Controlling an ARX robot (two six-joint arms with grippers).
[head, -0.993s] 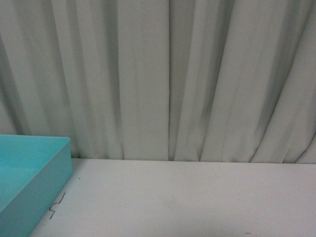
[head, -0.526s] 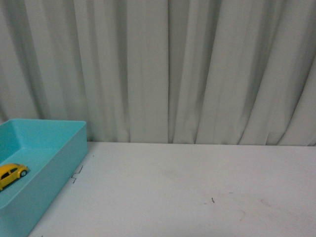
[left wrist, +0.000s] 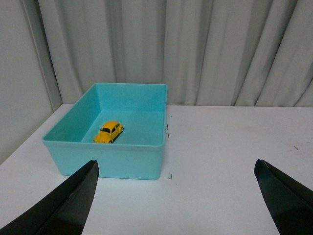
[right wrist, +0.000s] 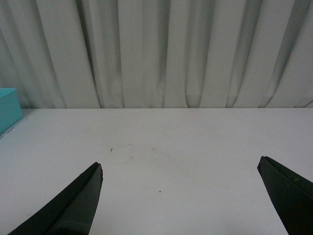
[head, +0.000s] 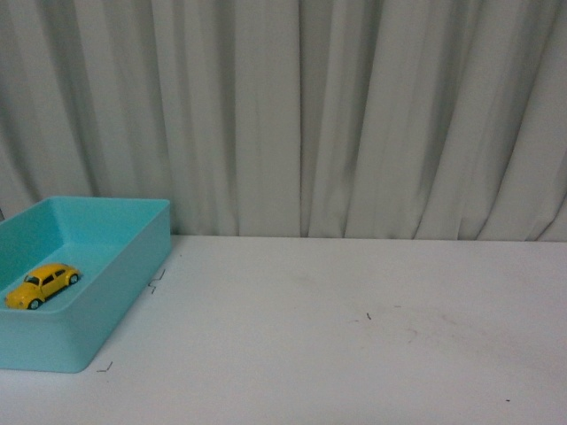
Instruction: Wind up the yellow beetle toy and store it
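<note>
The yellow beetle toy (head: 42, 284) lies on its wheels inside a turquoise bin (head: 133, 266) at the table's left; the left wrist view shows the same beetle toy (left wrist: 108, 131) on the floor of the bin (left wrist: 112, 159). My left gripper (left wrist: 176, 169) hangs open well back from the bin, nothing between its black fingers (left wrist: 73, 196). My right gripper (right wrist: 178, 169) is open too, over bare white table, its fingers (right wrist: 78, 196) wide apart. Neither arm shows in the front view.
A white table (head: 354, 336) carries small black corner marks (head: 104, 367) near the bin and faint scuffs (head: 368, 316). A grey pleated curtain (head: 354, 115) closes off the back. A pale wall (left wrist: 19, 88) stands left of the bin. The bin's corner (right wrist: 7, 110) shows in the right wrist view.
The front view has tilted down and swung left: the bin sits higher in frame and further into view, and the yellow beetle toy, cut off at the left edge just before, now shows fully inside it.
</note>
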